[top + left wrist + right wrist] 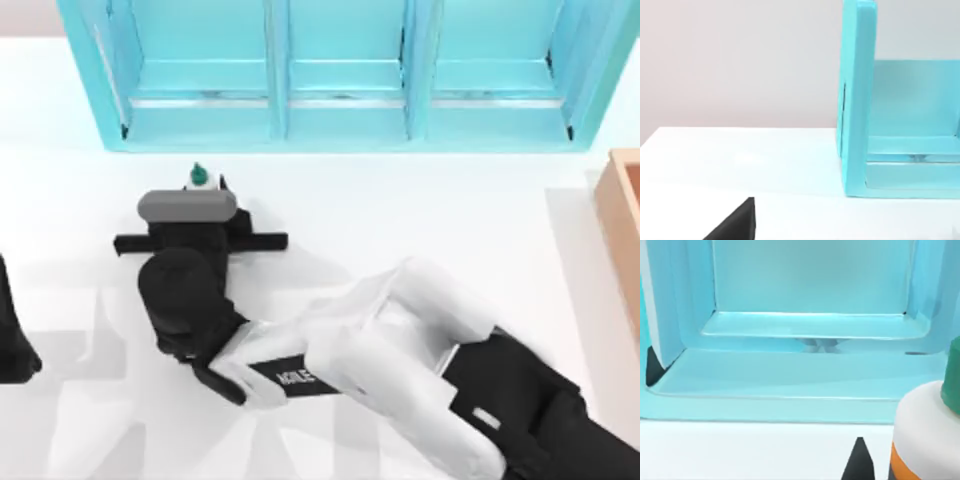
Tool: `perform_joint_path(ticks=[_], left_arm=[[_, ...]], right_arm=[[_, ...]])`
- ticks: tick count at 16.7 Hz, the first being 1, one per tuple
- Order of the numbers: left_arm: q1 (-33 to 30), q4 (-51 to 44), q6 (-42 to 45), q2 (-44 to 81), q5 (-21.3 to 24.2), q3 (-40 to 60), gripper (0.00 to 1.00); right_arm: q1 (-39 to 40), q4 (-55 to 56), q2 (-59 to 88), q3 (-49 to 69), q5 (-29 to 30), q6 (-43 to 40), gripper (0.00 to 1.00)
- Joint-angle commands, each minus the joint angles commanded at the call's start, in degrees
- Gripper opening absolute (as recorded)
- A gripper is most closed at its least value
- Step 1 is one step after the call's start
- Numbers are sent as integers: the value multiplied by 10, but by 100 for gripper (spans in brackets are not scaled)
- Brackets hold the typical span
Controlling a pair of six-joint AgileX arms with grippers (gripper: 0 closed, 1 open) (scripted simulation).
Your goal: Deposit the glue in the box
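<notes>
Near the surface's (400,200) far edge, the upright glue (198,176) is held in the right tool (200,205); its opening: cannot tell.

Teal shelf unit (345,75) walls off the far edge of the surface (430,215); glue (198,177) is held just in front of it by the right hand (200,190). Open surface runs right toward the box (622,225) at the right edge. Left arm (12,340) sits at left edge.

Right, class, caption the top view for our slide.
Right gripper holds the glue before the teal shelf unit; box waits at right.
</notes>
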Motion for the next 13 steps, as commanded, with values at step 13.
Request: perform_joint_path(ticks=[13], left_arm=[[0,0,0,0,0,0,100]], right_arm=[[2,-100,-153,-56,0,4,0]])
